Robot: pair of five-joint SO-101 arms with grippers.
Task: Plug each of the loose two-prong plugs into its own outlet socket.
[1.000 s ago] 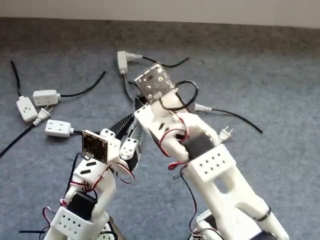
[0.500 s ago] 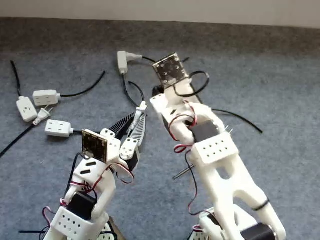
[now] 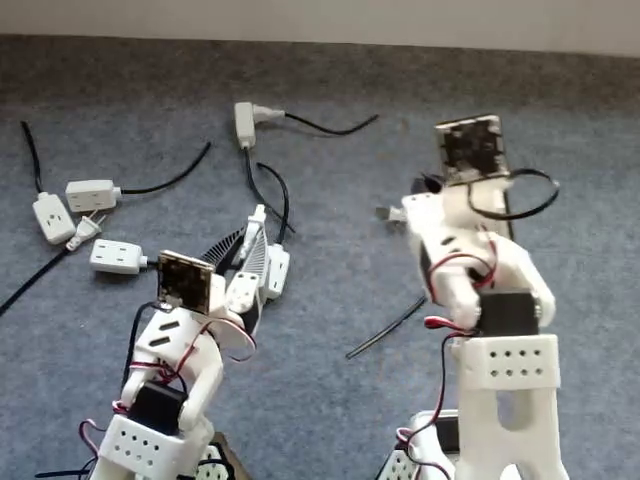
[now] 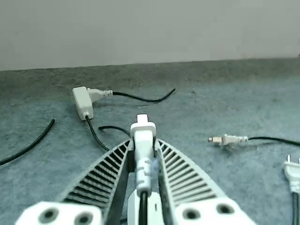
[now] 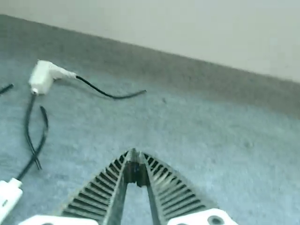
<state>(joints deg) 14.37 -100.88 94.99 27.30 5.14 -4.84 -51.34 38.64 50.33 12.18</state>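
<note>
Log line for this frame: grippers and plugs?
left gripper: shut on white cord end | right gripper: shut, empty | loose plug: on carpet, unplugged

The grey carpeted table top (image 3: pixel 560 200) carries a cluster of three white outlet sockets (image 3: pixel 90 194) near its left edge, each on a black cord. A two-prong plug (image 3: pixel 85 231) lies among them, just beside the leftmost one and perhaps touching it. A fourth socket (image 3: pixel 243 122) lies near the far edge, towards the middle, with cords trailing off both ends. A loose cord end (image 3: pixel 385 328) lies nearer the front. A second plug (image 4: pixel 228 139) lies flat on the right half, well apart from the sockets.
</note>
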